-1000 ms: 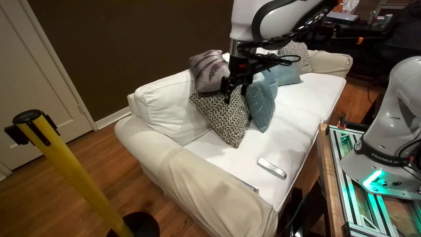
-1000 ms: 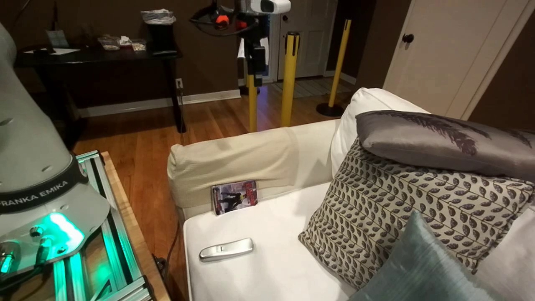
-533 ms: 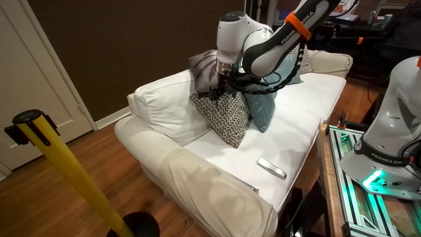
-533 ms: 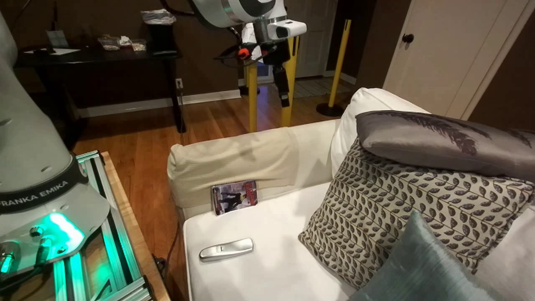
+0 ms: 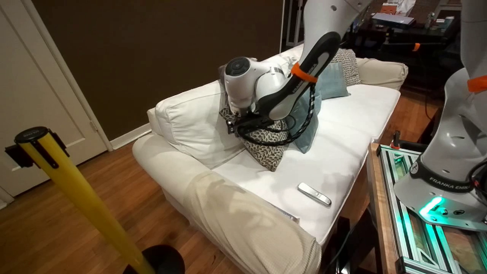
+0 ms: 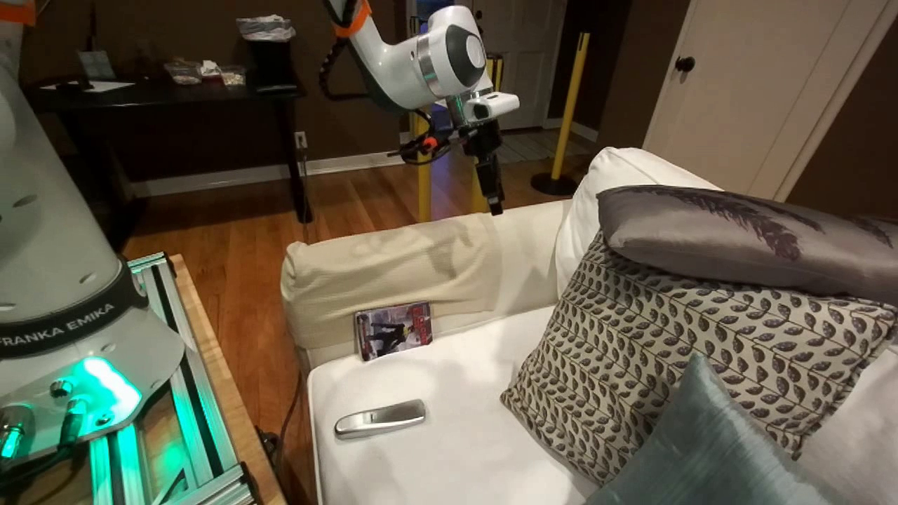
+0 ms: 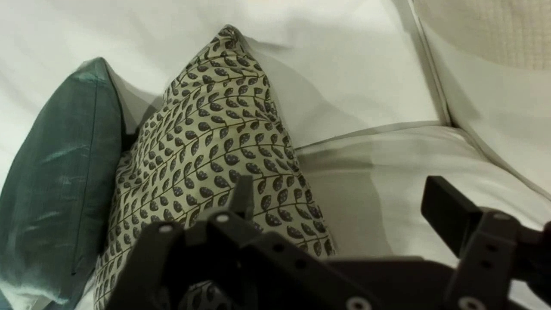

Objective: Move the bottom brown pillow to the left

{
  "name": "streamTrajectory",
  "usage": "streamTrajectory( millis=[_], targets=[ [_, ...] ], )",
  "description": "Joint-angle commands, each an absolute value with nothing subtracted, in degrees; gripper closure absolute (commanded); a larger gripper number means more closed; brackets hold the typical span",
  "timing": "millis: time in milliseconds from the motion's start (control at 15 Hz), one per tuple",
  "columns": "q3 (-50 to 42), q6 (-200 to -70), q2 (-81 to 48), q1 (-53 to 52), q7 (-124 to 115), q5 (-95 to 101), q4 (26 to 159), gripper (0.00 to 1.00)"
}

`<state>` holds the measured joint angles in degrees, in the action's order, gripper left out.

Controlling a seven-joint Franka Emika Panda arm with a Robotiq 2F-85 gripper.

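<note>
Black band (image 5: 445, 183) on robot base (image 5: 458, 201): "FRANKA EMIKA", both exterior views, end letters partly lost. Arm strip (image 5: 295, 86): "FRAN" beside orange strap (image 5: 304, 73). Case (image 6: 394, 332), edge of surface (image 6: 466, 428) by armrest (image 6: 393, 270): cover print illegible.

Bottom brown pillow (image 6: 659, 330): squarish, pale ground printed with rows of dark grey-brown leaves on thin stems. Rested on the surface (image 6: 477, 393), tilted rather than flat, at the rear edge. One lower corner pointed toward the front edge, well short of it. In the wrist view, a rear corner of the surface lay to the right, apart from the pillow. Upper side was partly hidden in both exterior views.
</note>
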<state>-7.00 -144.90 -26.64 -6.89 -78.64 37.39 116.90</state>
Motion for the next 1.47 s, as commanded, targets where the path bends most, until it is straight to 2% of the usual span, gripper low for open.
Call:
streamTrajectory(
  millis=[0,400,1000,1400],
  targets=[
    [-10.38,-142.87,-36.31,-11.14,-83.42,38.53,107.52,0.0],
    [-17.17,-142.62,-43.94,-13.47,-83.34,42.45,99.28,0.0],
    [-16.25,-142.13,-44.74,-11.64,-80.3,40.57,98.23,0.0],
    [-21.1,-142.02,-56.02,-11.89,-83.33,42.6,86.05,0.0]
  ],
)
